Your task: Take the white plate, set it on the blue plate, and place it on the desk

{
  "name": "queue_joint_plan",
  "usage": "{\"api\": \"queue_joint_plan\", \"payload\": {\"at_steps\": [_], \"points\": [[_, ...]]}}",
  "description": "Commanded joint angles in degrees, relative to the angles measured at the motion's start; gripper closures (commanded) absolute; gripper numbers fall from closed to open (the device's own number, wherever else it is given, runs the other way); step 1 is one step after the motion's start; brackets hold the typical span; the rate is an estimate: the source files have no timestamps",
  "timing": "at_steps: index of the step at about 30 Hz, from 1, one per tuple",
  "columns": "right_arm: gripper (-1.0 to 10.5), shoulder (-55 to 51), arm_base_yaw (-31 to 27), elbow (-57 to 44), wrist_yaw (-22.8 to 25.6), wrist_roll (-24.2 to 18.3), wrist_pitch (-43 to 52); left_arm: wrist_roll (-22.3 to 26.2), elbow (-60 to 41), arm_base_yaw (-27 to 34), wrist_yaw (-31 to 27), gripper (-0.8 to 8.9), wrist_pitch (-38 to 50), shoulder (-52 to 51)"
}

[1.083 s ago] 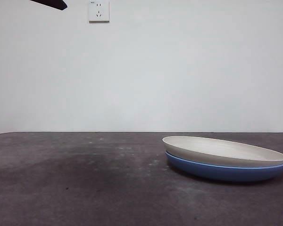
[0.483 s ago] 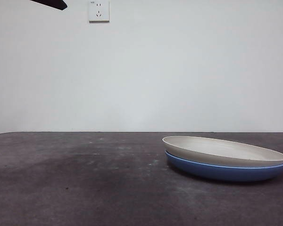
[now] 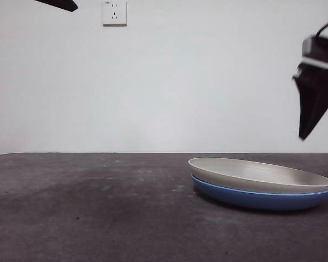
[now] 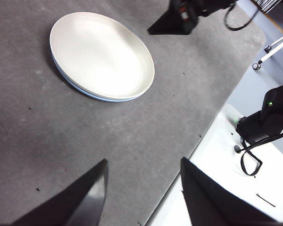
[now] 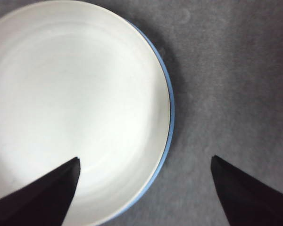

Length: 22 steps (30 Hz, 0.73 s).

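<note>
The white plate point(image 3: 261, 174) lies nested in the blue plate point(image 3: 262, 198) on the counter point(image 3: 98, 213). The right end effector point(image 5: 144, 188) hovers above the stack's edge, jaws spread wide and empty. The left end effector point(image 4: 144, 188) waits well apart, likewise spread and empty.

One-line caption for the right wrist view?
Open right gripper above the white plate nested in the blue plate.
</note>
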Motion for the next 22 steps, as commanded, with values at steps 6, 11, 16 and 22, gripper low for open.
{"api": "queue_joint_plan", "payload": {"at_steps": [6,11,16,22], "points": [[5.4,9.05,-0.24,0.31,-0.22,0.37,6.27,0.70,0.66,-0.42,0.20,5.65,0.15,0.48],[6.3,12.90,-0.24,0.31,-1.29,0.52,9.27,0.70,0.66,-0.42,0.20,5.65,0.15,0.48],[7.2,15.02,-0.24,0.31,-1.49,0.57,10.78,0.68,0.66,-0.42,0.20,5.65,0.15,0.48],[8.3,15.56,-0.28,0.31,0.28,0.70,11.65,0.46,0.66,-0.42,0.20,5.65,0.15,0.48]]}}
